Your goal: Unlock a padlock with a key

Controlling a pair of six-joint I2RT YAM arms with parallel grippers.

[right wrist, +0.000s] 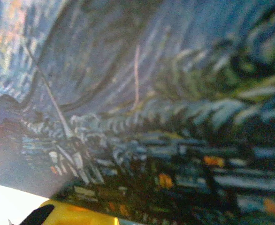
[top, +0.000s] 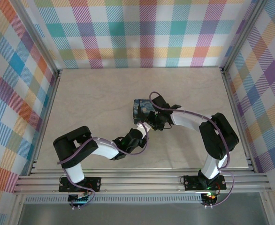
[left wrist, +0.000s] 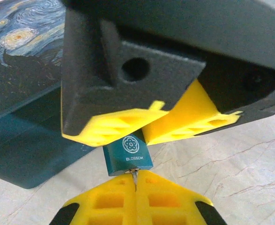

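In the left wrist view, the padlock (left wrist: 128,153) sits at the centre of the frame, a small blue block with a flower emblem and the word BLOSSOM printed on its face. It hangs off the counter (left wrist: 240,159), caught between the 2 claws. The right claw (left wrist: 144,127) comes down from the top of the frame, and its 2 yellow pads are clenched on the upper end of the padlock, hiding the shackle. The left claw (left wrist: 135,187) rises from the bottom edge with its yellow pads pressed together on a thin silvery key (left wrist: 134,176), whose tip touches the underside of the blue body. How far the key is in cannot be told.

Behind, in the upper left of that frame, lies a tin (left wrist: 20,51) painted with a swirling night sky, resting on the pale marbled counter.

In the top view both arms meet at the middle of the frame, just below the tin.

The right wrist view is blurred: the tin's painted surface up close, and a yellow finger (right wrist: 86,218) at the bottom edge.
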